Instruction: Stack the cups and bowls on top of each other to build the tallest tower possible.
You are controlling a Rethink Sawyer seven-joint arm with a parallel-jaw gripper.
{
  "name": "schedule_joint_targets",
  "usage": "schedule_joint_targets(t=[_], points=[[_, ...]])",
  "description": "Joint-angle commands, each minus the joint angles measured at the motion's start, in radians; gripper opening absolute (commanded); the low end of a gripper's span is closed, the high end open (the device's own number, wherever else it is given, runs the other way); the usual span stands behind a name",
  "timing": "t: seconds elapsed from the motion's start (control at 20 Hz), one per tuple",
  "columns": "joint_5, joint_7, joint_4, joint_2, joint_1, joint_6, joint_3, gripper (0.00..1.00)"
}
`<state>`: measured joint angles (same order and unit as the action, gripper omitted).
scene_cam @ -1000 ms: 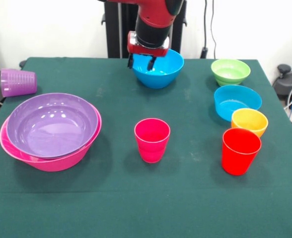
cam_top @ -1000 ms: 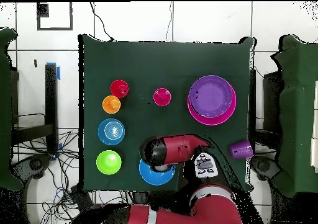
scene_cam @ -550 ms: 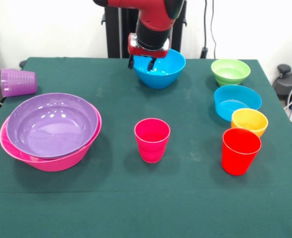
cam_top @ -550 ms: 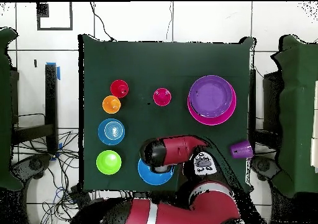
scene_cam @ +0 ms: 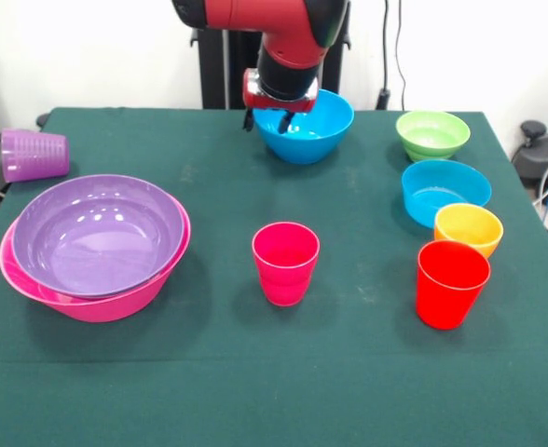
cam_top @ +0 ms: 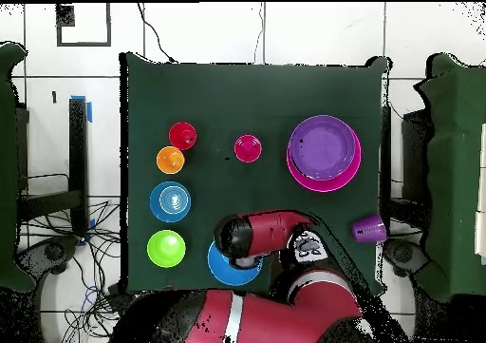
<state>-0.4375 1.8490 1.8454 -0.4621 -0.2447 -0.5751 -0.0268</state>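
Green-clothed table (scene_cam: 209, 372) carries bowls (scene_cam: 437, 133) and cups (scene_cam: 285, 262)

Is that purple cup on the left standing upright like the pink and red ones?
No, the purple cup lies on its side near the table's edge, while the pink cup and red cup stand upright with their mouths up.

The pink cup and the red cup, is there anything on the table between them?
No. In the front view the stretch between the pink cup and the red cup is bare green cloth. The overhead view shows the same.
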Motion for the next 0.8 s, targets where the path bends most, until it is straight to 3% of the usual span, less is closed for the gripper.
schedule_joint_targets(t=[0.05, 0.55, 0.6, 0.8], points=[[-0.049, -0.014, -0.075, 0.056, -0.004, 0.041, 0.085, 1.00], [-0.057, 0.009, -0.101, 0.081, -0.004, 0.063, 0.076, 1.00], [-0.058, 0.005, -0.102, 0.081, -0.006, 0.062, 0.079, 0.00], [-0.051, -0.041, -0.104, 0.074, -0.031, 0.041, 0.113, 0.00]])
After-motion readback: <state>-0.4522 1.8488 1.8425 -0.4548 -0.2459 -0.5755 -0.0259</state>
